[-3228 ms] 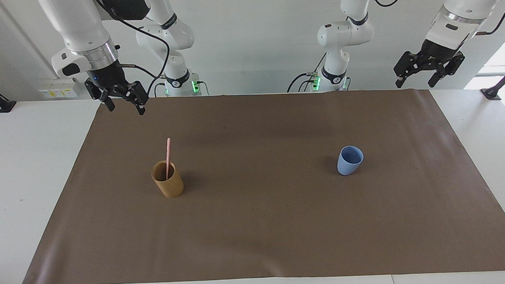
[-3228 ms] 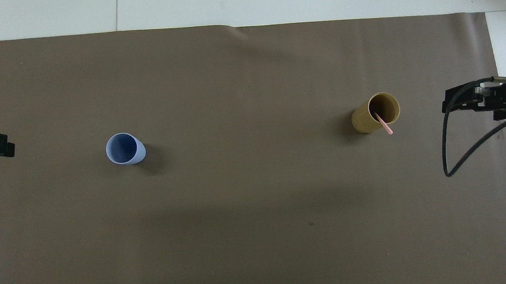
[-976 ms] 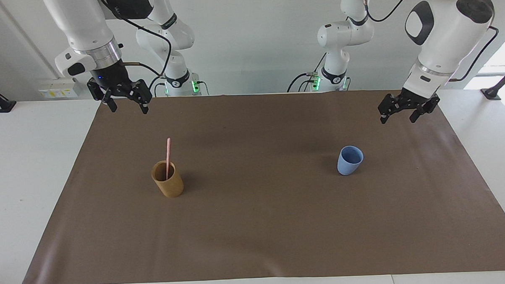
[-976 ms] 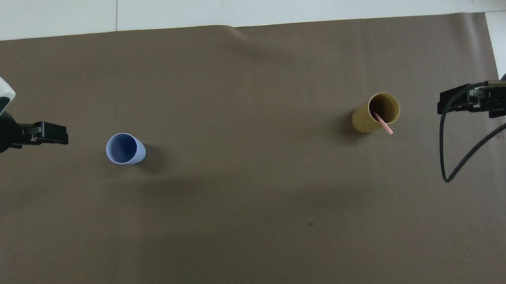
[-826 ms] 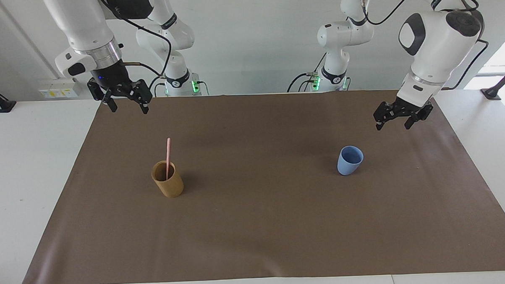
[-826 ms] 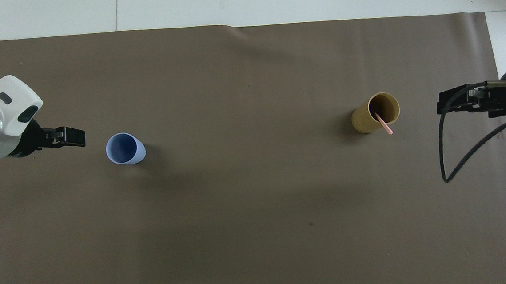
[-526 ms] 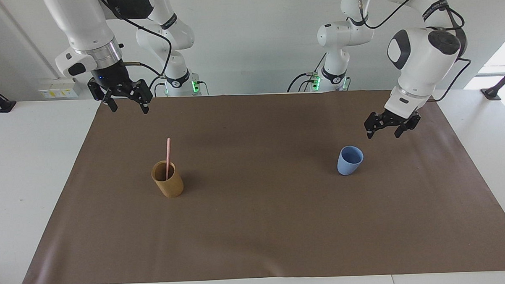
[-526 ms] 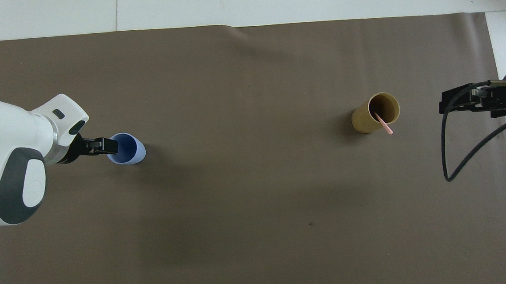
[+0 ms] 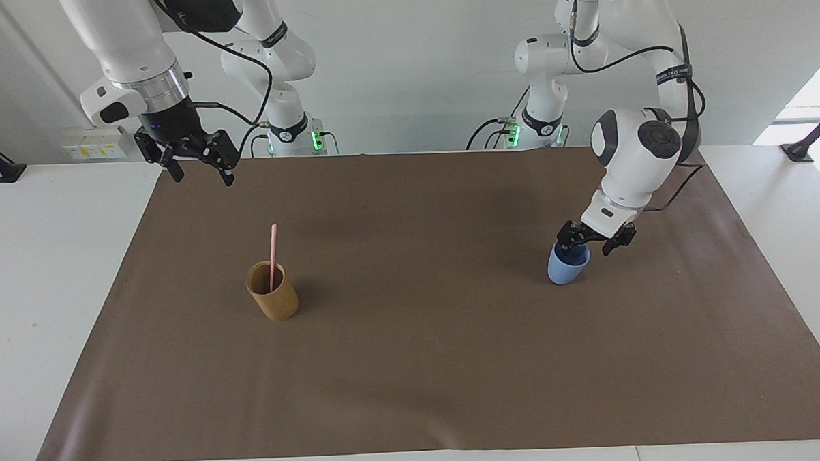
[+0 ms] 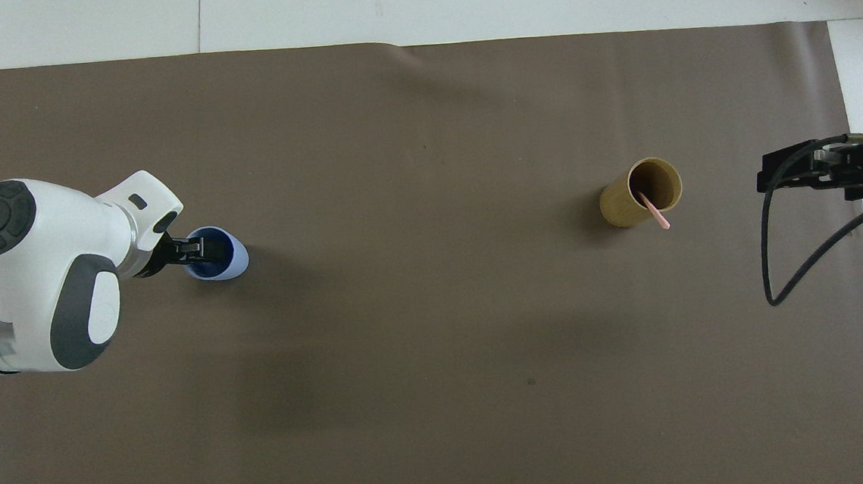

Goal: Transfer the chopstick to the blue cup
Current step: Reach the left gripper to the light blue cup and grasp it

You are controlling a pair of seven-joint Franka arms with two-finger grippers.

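Pale pink and thin, the chopstick [image 9: 272,257] stands in the tan cup [image 9: 272,300], its lower end down inside and its upper part rising well clear of the rim, leaning slightly toward the robots. In the overhead view its top [image 10: 655,211] shows over the cup's [image 10: 641,192] rim on the side nearer the robots. That tan cup stands upright on the brown mat [image 9: 428,366], toward the right arm's end of the table.

The blue cup [image 9: 566,267] stands on the same mat toward the left arm's end, well apart from the tan cup, and upright. The left gripper [image 9: 593,244] is down at this cup's rim with its fingers spread: one finger sits at or just inside the mouth [image 10: 212,253], the other is outside the wall on the side toward the left arm's end. Whether either finger touches the cup cannot be told. It holds nothing.

The right gripper [image 9: 195,171] hangs in the air over the mat at the right arm's end, well apart from the tan cup, fingers spread and empty; that arm waits. The mat lies on a white table [image 9: 36,271].
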